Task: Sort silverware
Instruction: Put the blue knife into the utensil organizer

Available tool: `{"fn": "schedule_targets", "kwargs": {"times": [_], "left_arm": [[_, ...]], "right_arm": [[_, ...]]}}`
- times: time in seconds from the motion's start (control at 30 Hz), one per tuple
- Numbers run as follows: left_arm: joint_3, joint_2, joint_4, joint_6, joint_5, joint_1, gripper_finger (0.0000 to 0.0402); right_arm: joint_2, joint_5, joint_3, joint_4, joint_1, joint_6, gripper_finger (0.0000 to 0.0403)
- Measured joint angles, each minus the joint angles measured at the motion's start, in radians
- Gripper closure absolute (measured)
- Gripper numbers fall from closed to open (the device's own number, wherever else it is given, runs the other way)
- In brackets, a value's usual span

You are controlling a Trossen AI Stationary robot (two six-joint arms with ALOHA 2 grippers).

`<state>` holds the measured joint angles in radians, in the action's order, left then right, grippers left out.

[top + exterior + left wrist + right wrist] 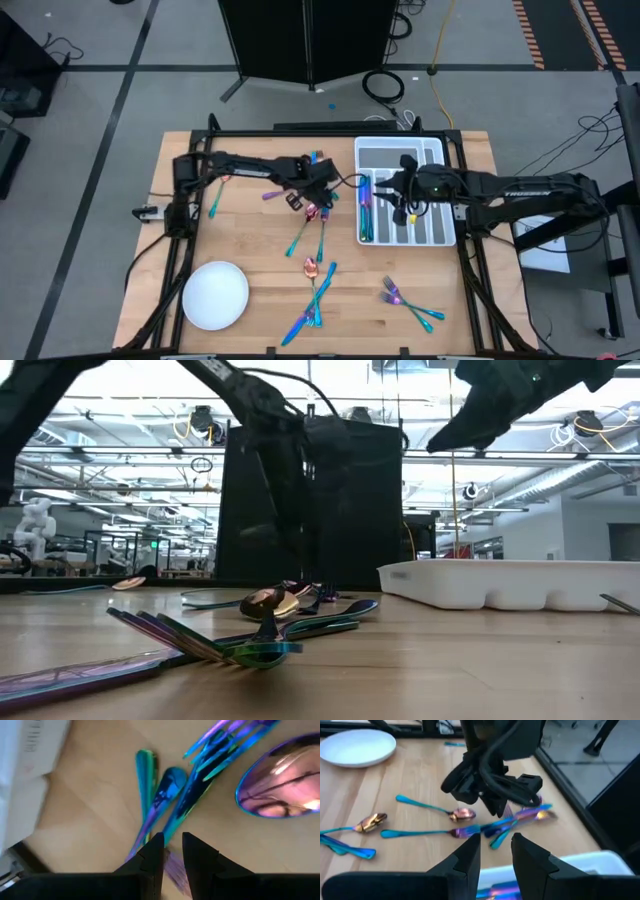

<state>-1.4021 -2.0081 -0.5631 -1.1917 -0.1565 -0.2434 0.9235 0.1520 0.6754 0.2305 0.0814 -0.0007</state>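
my left claw hangs low over the middle of the pale wooden table, just left of the white divided plastic tray, its two dark fingers parted by only a narrow gap; a thin purple strip shows between them, but i cannot tell whether i am gripping it. right under the tips lies a small heap of iridescent rainbow metal silverware: fork tines, slim teal handles and a pink-purple spoon bowl. my right claw hovers above the tray, fingers a little apart with nothing between them. more pieces lie scattered nearer, right of the round white plate.
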Motion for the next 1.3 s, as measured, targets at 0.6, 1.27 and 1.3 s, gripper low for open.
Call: {"fn": "schedule_targets", "kwargs": {"times": [0.6, 1.27, 1.3], "left_arm": [[-0.078, -0.063, -0.049, 0.01, 0.126, -0.064, 0.0329], [-0.079, -0.063, 0.011, 0.14, -0.168, 0.017, 0.025], [-0.079, -0.063, 0.014, 0.148, -0.174, 0.017, 0.0248]], "right_arm": [[0.106, 0.005, 0.0, 0.023, 0.0, 0.044, 0.0307], [0.106, 0.005, 0.0, 0.008, 0.0, 0.018, 0.0307], [0.106, 0.005, 0.0, 0.007, 0.0, 0.018, 0.0307]]}}
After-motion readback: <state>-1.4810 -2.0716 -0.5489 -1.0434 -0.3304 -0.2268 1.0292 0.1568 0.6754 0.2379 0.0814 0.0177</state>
